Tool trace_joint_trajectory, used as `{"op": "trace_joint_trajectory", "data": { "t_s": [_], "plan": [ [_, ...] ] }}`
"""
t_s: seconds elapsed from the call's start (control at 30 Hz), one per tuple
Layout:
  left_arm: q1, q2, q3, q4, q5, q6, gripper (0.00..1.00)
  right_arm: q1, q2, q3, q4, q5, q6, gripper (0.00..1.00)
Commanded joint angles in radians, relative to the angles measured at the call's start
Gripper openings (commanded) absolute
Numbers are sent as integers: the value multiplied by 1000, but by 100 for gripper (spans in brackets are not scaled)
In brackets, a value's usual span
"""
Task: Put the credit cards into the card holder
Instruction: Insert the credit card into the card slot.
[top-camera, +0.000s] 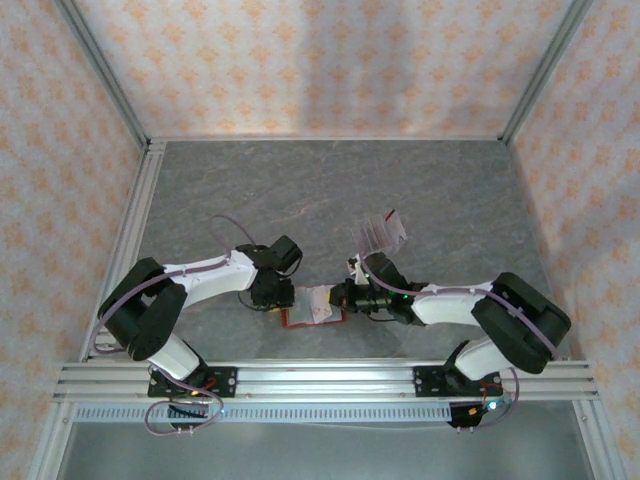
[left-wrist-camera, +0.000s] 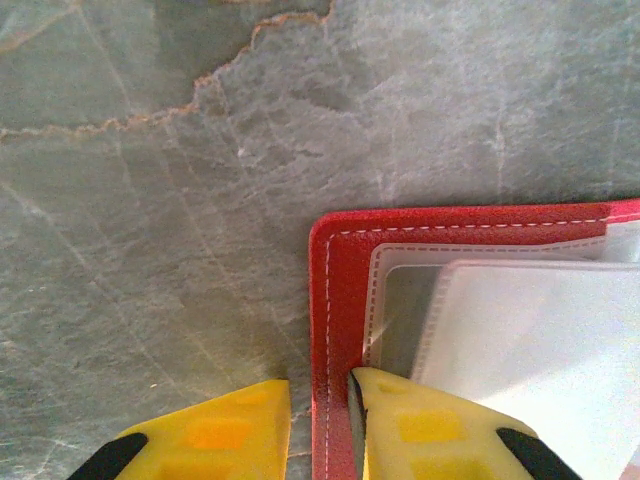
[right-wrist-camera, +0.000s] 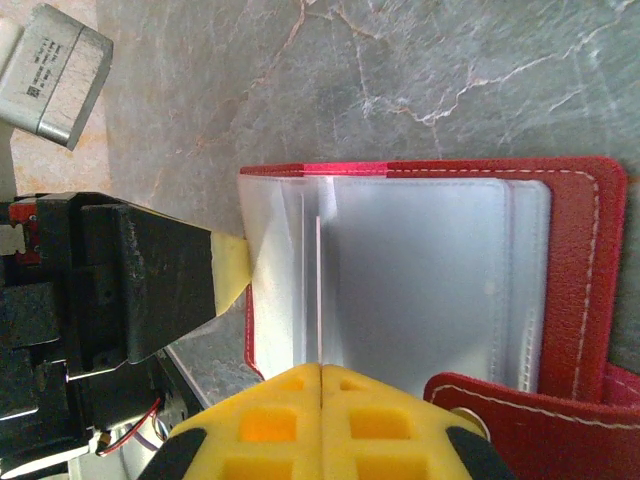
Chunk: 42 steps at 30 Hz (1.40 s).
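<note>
Top external view: grey veined table (top-camera: 420, 180), peach patterned walls (top-camera: 330, 60). The card holder (top-camera: 313, 308) lies unfolded between my arms; my left gripper (left-wrist-camera: 320, 405) is part open at its red edge, and my right gripper (right-wrist-camera: 320, 372) has its fingers pressed together.

Two arms, same build.
- Left arm (top-camera: 190, 280): white link shells between bulky black joint housings with rounded corners.
- Right arm (top-camera: 470, 305): same white forearm shell, with a large black elbow block.
- A thin lilac cable (top-camera: 225, 225) loops free of each arm along its links. More cable coils by the bases (top-camera: 190, 378), which are black and sit on a ribbed aluminium rail (top-camera: 320, 378).
- A small green light (top-camera: 489, 404) shows by the right base.
- Left end effector (left-wrist-camera: 320, 420): yellow fingers with shallow square recesses and black outer corners. In the right wrist view its body is a blocky matt black, with a red wire (right-wrist-camera: 150, 412) beneath.
- Right end effector (right-wrist-camera: 320, 385): identical yellow fingers with black corners.
</note>
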Motion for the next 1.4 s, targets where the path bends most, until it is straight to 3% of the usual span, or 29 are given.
{"op": "trace_joint_trajectory", "data": {
  "t_s": [0.0,0.5,0.87,1.03,1.37],
  "plan": [
    [-11,33,-56,-30,-41,-14,23,12,15,29,-3,-16,-24,1],
    [-11,15,-70,-24,-43,-22,23,14,35,30,12,-33,-16,15],
    [-12,6,-77,-25,-44,-27,23,14,77,64,1,-37,-29,12],
    [-11,5,-74,-33,-47,-23,23,14,64,62,-6,-38,-27,0],
    [-11,-31,-39,-90,-48,5,24,14,12,40,-4,-48,-22,0]
  ]
}}
